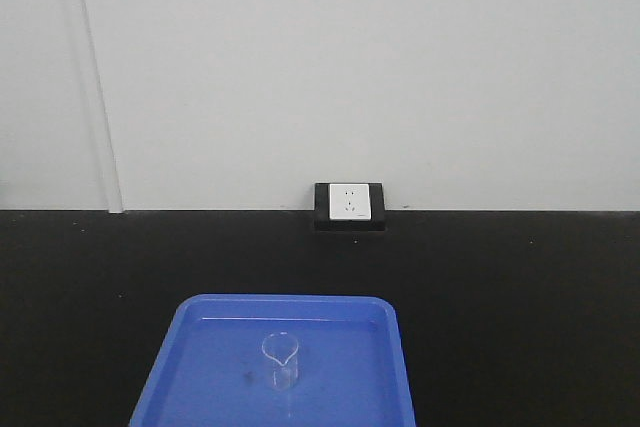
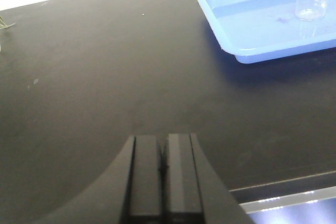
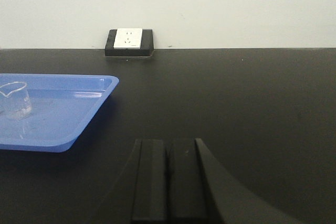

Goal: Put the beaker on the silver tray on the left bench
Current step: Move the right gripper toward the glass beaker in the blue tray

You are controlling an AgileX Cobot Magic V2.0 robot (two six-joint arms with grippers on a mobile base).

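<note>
Your beaker (image 1: 282, 357) stands upright in the blue tray (image 1: 290, 300) on the near part of the black bench (image 1: 520, 287). The left gripper (image 2: 163, 179) and right gripper (image 3: 167, 182) are pressed together, empty. An off-centre pinch could tip the slick glass. No silver tray is visible.

Matte black all over the benchtop (image 1: 520, 287). Bright blue for the tray (image 1: 290, 300) at the near edge. Colourless and clear for the beaker (image 1: 282, 359). White, framed black, for the far-edge socket (image 1: 349, 203).
</note>
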